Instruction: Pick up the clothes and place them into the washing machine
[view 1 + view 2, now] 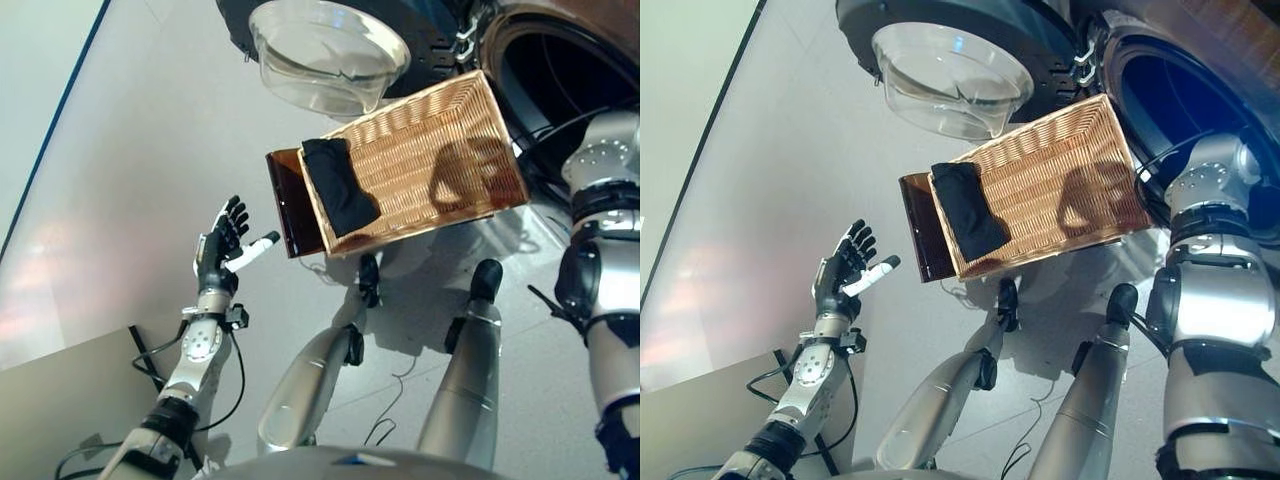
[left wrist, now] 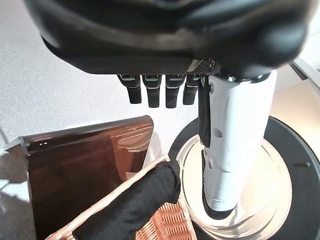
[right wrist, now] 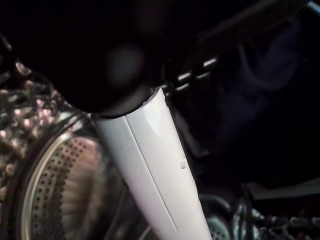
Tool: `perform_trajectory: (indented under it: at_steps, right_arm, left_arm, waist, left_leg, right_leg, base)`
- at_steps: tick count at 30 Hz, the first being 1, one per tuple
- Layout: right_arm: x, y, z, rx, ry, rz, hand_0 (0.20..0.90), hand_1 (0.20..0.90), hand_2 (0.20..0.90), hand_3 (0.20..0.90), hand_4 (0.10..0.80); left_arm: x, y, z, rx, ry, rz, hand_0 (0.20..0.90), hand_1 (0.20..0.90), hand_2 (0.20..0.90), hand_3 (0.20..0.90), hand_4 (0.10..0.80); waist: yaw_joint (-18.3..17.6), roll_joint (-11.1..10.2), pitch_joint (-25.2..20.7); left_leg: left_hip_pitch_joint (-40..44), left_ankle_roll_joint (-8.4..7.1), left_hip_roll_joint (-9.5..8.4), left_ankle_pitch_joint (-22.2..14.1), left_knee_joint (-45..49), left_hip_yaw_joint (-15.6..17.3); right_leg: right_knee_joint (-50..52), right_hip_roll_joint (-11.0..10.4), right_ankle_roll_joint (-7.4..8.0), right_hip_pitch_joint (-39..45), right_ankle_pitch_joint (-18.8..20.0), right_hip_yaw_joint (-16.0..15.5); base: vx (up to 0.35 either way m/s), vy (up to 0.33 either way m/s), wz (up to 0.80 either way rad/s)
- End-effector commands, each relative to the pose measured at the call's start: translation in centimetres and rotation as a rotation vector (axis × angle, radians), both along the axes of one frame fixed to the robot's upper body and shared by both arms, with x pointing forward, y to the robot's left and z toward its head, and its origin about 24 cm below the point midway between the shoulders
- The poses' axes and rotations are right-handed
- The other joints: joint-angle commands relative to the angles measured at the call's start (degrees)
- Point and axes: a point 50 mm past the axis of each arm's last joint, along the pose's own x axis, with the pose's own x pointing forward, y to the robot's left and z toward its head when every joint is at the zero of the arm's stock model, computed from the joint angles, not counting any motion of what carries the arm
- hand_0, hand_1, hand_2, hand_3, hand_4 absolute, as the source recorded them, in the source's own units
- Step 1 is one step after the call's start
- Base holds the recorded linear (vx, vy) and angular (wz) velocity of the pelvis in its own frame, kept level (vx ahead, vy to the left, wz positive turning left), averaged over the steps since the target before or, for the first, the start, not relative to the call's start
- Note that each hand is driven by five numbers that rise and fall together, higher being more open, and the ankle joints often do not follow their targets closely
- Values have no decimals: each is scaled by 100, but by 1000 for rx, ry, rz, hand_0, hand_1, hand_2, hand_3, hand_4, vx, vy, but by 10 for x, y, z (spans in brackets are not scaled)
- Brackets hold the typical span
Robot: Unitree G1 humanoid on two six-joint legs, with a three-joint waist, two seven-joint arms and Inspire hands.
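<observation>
The black garment [image 1: 338, 186] lies lengthwise near-to-far at the basket's [image 1: 440, 150] left end, right of the open, empty left hand [image 1: 222, 248].

Left robot hand [image 1: 222, 248] raised, fingers spread straight; right arm reaches forward, its robot hand's fingers hidden.

It looked like a laundry corner in a test room or lab rather than a lived-in home. A front-loading washing machine [image 1: 1200, 110] stood with its round door [image 1: 950, 60] swung wide, the clear bowl-shaped glass facing out. Just in front of the machine's opening sat a wicker basket [image 1: 440, 160] on a brown stand [image 1: 288, 205], with a black garment [image 1: 338, 185] draped over the basket rim farthest from the drum. Inside the machine, a perforated steel drum [image 3: 60, 175] showed. The floor [image 1: 130, 170] around the machine was plain, smooth grey.
</observation>
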Motion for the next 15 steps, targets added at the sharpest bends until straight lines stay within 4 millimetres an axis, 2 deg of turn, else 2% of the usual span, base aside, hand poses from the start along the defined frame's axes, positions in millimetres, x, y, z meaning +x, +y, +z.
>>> perform_trajectory:
  at_steps: [1,8,9,11,14,15]
  right_arm:
    - [-7,3,23,-241,-31,-23,900,900,900,900,800]
    - [8,21,-11,-177,26,46,900,900,900,900,800]
    - [11,27,-21,-172,44,74,900,900,900,900,800]
    - [13,31,-28,-169,57,89,900,900,900,900,800]
    - [21,47,-54,-133,97,149,900,900,900,900,800]
    - [21,47,-54,-133,97,149,900,900,900,900,800]
  left_arm:
    - [-7,26,11,-40,-95,115,900,900,900,900,800]
    - [-10,26,8,-75,-86,110,900,900,900,900,800]
    - [-9,26,8,-69,-87,110,900,900,900,900,800]
    - [-8,26,9,-64,-89,110,900,900,900,900,800]
    - [-6,24,11,-39,-99,90,900,900,900,900,800]
    - [-6,24,11,-39,-99,91,900,900,900,900,800]
  waist:
    - [49,-34,-491]
    - [75,-27,-440]
    - [80,-67,-431]
    - [73,-87,-421]
    - [47,-183,-396]
    - [46,-183,-396]
  left_leg:
    - [-121,-518,209,-544,246,-402]
    - [-174,-489,201,-506,244,-427]
    - [-182,-488,193,-509,262,-438]
    - [-182,-485,184,-507,276,-447]
    - [-163,-473,147,-529,327,-464]
    - [-162,-473,146,-529,327,-465]
  right_leg:
    - [-358,226,-370,484,-302,-311]
    - [-414,209,-373,490,-249,-343]
    - [-425,192,-372,519,-232,-370]
    - [-421,187,-371,539,-226,-386]
    - [-460,138,-369,633,-185,-432]
    - [-461,137,-368,636,-185,-433]
  base:
    - [0,0,0]
    - [-23,14,1]
    - [0,0,0]
    - [-9,1,2]
    - [-20,9,9]
    - [-6,14,5]
